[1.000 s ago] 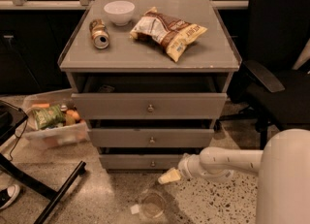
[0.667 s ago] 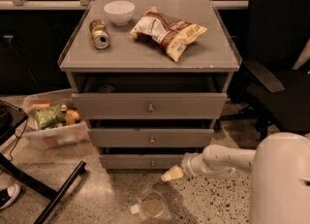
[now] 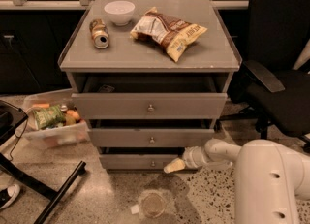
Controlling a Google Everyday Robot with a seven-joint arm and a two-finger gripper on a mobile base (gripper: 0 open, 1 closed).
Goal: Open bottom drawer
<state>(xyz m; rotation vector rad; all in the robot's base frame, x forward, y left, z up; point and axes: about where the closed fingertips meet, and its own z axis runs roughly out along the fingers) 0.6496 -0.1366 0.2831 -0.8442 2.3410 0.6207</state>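
The bottom drawer (image 3: 127, 162), a plain grey wooden front with a small round metal knob (image 3: 153, 163), sits lowest in the grey three-drawer cabinet (image 3: 145, 56). The cream-tipped gripper (image 3: 173, 166) on the white arm (image 3: 220, 150) is low at the cabinet's right front, just right of that knob. Whether it is clenched or released I cannot tell.

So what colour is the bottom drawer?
Grey, in the camera view. The gripper is by the bottom drawer, right of its knob.

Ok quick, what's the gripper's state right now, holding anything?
Gripper: low at the bottom drawer front, beside its knob; holding nothing; open or shut cannot be told.
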